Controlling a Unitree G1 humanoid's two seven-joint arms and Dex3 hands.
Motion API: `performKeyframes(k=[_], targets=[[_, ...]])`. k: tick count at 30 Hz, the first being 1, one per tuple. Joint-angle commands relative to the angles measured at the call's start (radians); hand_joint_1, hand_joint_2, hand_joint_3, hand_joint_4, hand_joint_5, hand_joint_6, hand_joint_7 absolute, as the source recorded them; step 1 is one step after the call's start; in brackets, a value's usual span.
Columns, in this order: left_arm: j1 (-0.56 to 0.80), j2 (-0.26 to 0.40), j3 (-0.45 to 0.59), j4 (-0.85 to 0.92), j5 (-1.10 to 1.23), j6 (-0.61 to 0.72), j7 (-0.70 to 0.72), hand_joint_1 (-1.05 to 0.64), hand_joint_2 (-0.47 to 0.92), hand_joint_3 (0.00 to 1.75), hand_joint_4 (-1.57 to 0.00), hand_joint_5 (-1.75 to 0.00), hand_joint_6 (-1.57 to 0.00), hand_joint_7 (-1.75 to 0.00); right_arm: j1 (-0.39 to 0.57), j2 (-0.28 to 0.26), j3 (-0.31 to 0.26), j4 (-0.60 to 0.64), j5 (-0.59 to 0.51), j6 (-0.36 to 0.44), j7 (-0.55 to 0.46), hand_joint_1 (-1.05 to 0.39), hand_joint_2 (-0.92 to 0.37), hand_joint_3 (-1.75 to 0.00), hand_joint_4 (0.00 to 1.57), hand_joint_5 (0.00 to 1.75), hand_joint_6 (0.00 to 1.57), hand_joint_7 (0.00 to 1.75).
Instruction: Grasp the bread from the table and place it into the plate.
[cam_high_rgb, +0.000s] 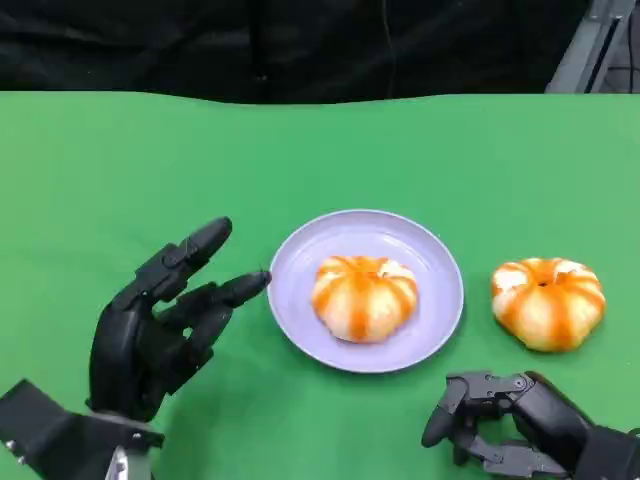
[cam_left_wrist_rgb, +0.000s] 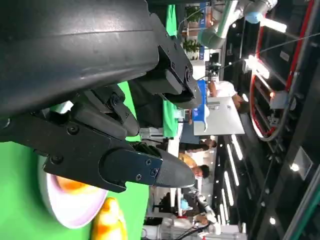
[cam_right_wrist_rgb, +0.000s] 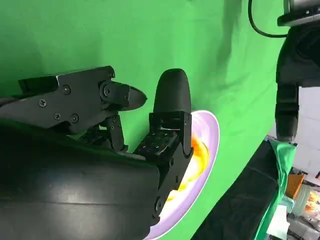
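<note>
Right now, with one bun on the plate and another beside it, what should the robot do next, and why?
Probably reach the right hand forward to the bread on the table. That bun lies on the green cloth just beyond this empty hand, while the plate already holds the other bread and the left hand hovers open.

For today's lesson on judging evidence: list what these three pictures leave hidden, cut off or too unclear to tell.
1. Right hand: head view, its back part cut by the lower edge.
2. Plate: right wrist view, largely hidden behind the hand's fingers; the bread in the plate shows as a sliver.
3. Bread on the table: left wrist view, cut by the picture's edge.
4. Left wrist view: background people are too small to describe.
</note>
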Motion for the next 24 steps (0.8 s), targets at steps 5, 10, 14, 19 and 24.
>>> performKeyframes(k=[5, 10, 14, 19, 24], targets=[[0.027, 0.037, 0.029, 0.016, -0.005, -0.023, -0.033, -0.64, 0.92, 0.18, -0.94, -0.03, -0.64, -0.01, 0.006, -0.018, -0.011, -0.001, 0.016, -0.008, 0.009, 0.0, -0.92, -0.46, 0.7, 1.53, 0.76, 1.08], [0.043, 0.039, 0.036, 0.025, -0.001, -0.039, -0.038, -0.63, 0.92, 0.18, -0.92, -0.01, -0.65, -0.01, 0.009, -0.021, -0.012, -0.003, 0.017, -0.001, 0.013, 0.0, -0.92, -0.46, 0.7, 1.53, 0.76, 1.07], [0.042, 0.035, 0.039, 0.032, -0.003, -0.042, -0.041, -0.62, 0.92, 0.19, -0.92, -0.01, -0.65, -0.01, 0.009, -0.021, -0.013, -0.004, 0.018, 0.002, 0.013, -0.01, -0.92, -0.46, 0.7, 1.53, 0.76, 1.07], [0.056, 0.032, 0.046, 0.097, 0.014, -0.075, -0.032, -0.6, 0.92, 0.23, -0.94, -0.02, -0.67, -0.01, 0.012, -0.026, -0.016, -0.005, 0.023, -0.008, 0.017, -0.02, -0.92, -0.46, 0.69, 1.52, 0.75, 1.07], [0.063, 0.036, 0.042, 0.126, 0.037, -0.109, -0.019, -0.6, 0.92, 0.26, -0.96, -0.02, -0.68, -0.01, 0.012, -0.027, -0.017, -0.003, 0.03, -0.012, 0.02, -0.02, -0.92, -0.46, 0.69, 1.52, 0.76, 1.07]])
